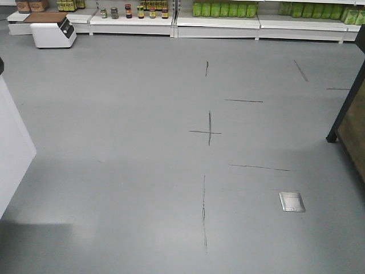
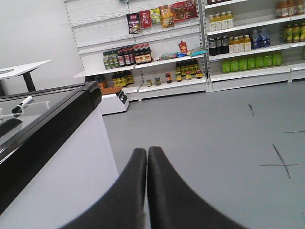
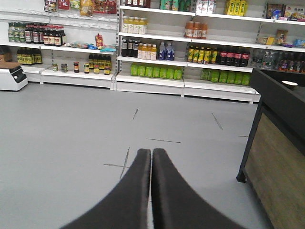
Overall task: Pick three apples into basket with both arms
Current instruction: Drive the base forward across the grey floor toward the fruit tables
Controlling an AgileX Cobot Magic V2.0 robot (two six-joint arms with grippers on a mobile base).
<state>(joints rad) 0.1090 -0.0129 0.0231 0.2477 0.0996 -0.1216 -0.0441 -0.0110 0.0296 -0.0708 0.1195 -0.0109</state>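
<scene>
No apples and no basket show in any view. My left gripper [image 2: 147, 151] is shut with nothing between its dark fingers; it points across grey floor toward the shelves, a white black-topped counter [image 2: 57, 157] close on its left. My right gripper [image 3: 151, 152] is likewise shut and empty, held above the grey floor and aimed at the drink shelves. Neither arm appears in the front view, which shows mostly floor.
Stocked white shelves [image 3: 152, 81] line the far wall. A white scale-like machine [image 1: 52, 29] stands on the floor at back left. A black-framed wooden stand [image 3: 276, 157] is at the right. Black tape marks [image 1: 209, 130] and a metal floor plate [image 1: 291, 201] lie on the floor.
</scene>
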